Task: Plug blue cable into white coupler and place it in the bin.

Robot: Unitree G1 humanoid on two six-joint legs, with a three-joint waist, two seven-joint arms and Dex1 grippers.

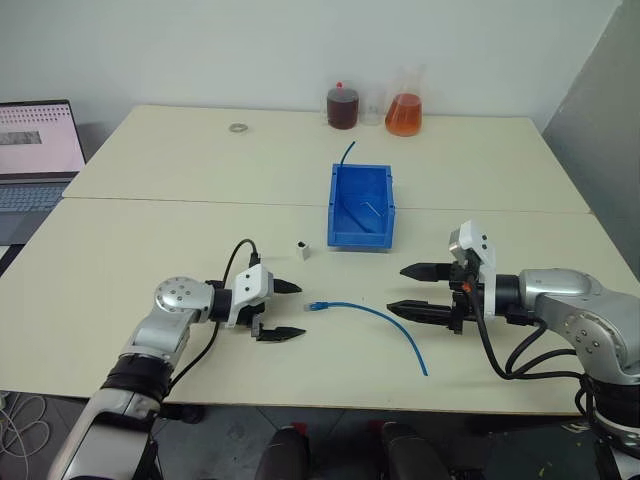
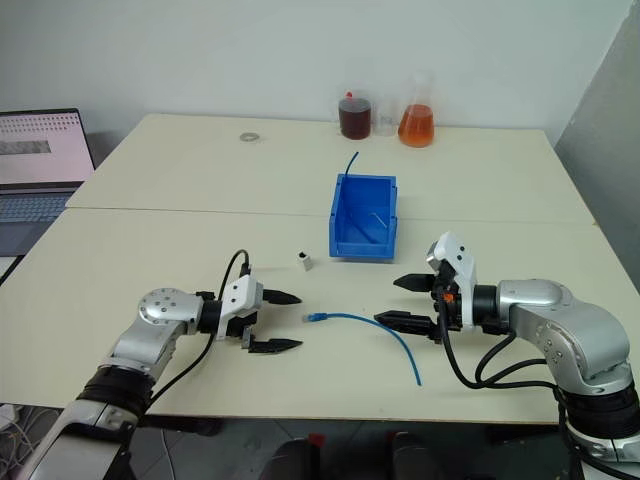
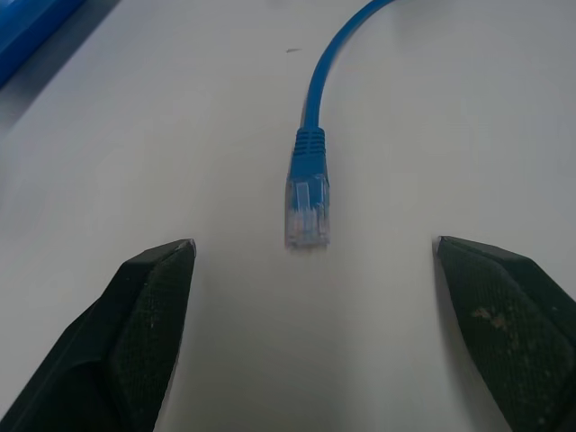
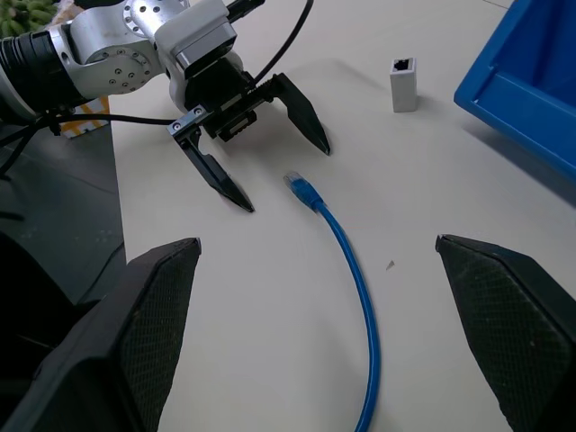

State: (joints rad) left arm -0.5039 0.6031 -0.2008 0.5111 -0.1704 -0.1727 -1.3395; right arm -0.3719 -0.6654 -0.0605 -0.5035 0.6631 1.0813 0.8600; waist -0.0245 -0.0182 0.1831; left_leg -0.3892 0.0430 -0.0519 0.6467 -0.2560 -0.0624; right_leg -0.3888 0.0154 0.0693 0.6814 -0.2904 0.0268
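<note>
The blue cable (image 1: 385, 322) lies loose on the table in a curve, its clear plug (image 1: 318, 307) pointing at my left gripper (image 1: 288, 310). That gripper is open just left of the plug, and the plug (image 3: 307, 207) sits a little beyond its fingertips. My right gripper (image 1: 408, 290) is open at the other side of the cable, above its bend, holding nothing. The white coupler (image 1: 301, 249) stands on the table beyond the plug, near the bin's front left corner. The bin (image 1: 361, 205) is bright blue and sits past the cable in the middle of the table.
Two flasks of dark and orange liquid (image 1: 404, 114) stand at the far edge behind the bin. A laptop (image 1: 35, 150) sits at the far left. A small metal ring (image 1: 238, 128) lies at the back left. A thin blue wire (image 1: 347, 151) sticks up behind the bin.
</note>
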